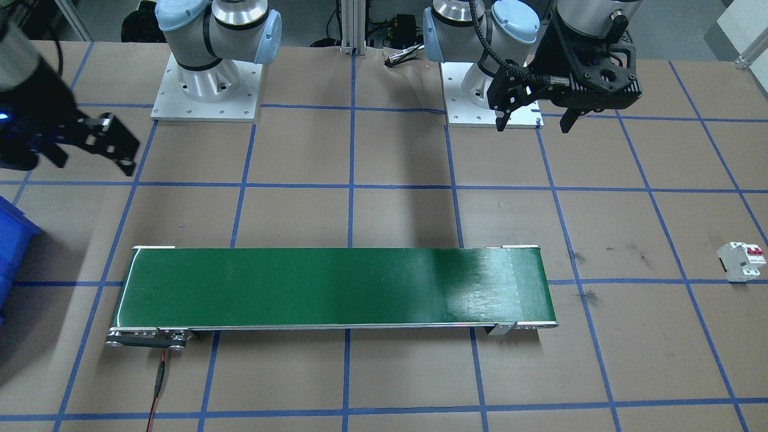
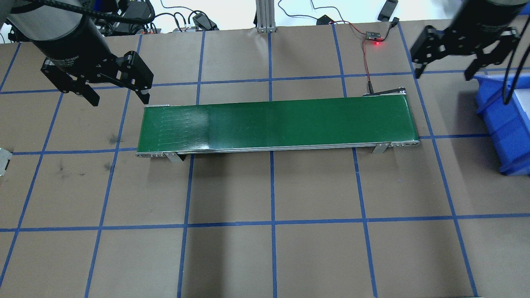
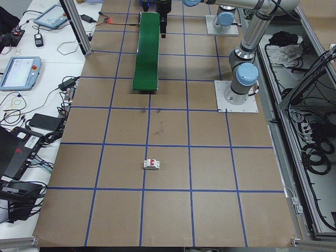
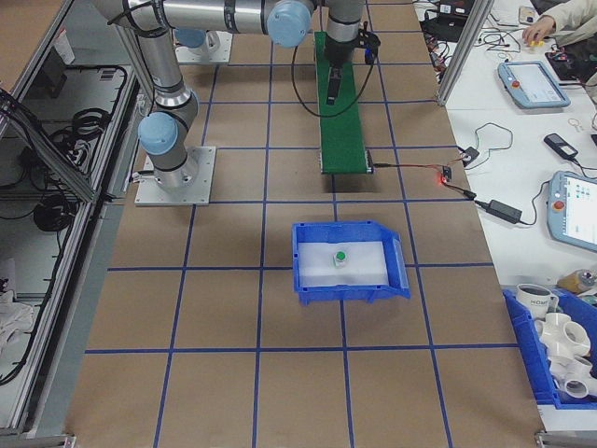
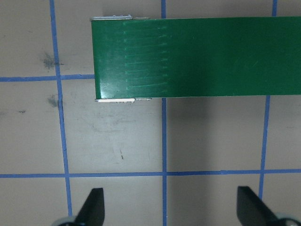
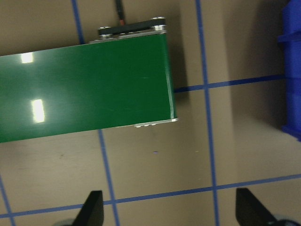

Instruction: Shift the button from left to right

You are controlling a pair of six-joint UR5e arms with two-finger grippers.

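**Button lying in the blue bin beyond the right end effector; both end effectors spread and empty**

The button (image 4: 341,257) is being seen only in the exterior right view, where it is resting green cap up on the pale floor of the blue bin (image 4: 308,280), roughly at the middle and clear of the walls. Nothing else is being made out in that bin. The button looks squat, so no long axis can be told.

The right end effector (image 2: 445,74) is being held spread and empty above the counter (image 2: 269,248), just beside the bin's inner wall; the button is lying outward from it, away from the green conveyor belt (image 2: 275,124) and inside the bin. The right arm is judged much the nearer of the two.

The left end effector (image 2: 120,97) is likewise being held released, gripping nothing, over the counter beside the belt's opposite end. Further outward from it, well apart, a white circuit breaker (image 1: 743,261) with red toggles is standing on the counter. The belt is carrying nothing.

Since the button is already sitting on the right side, the transfer is judged essentially done.
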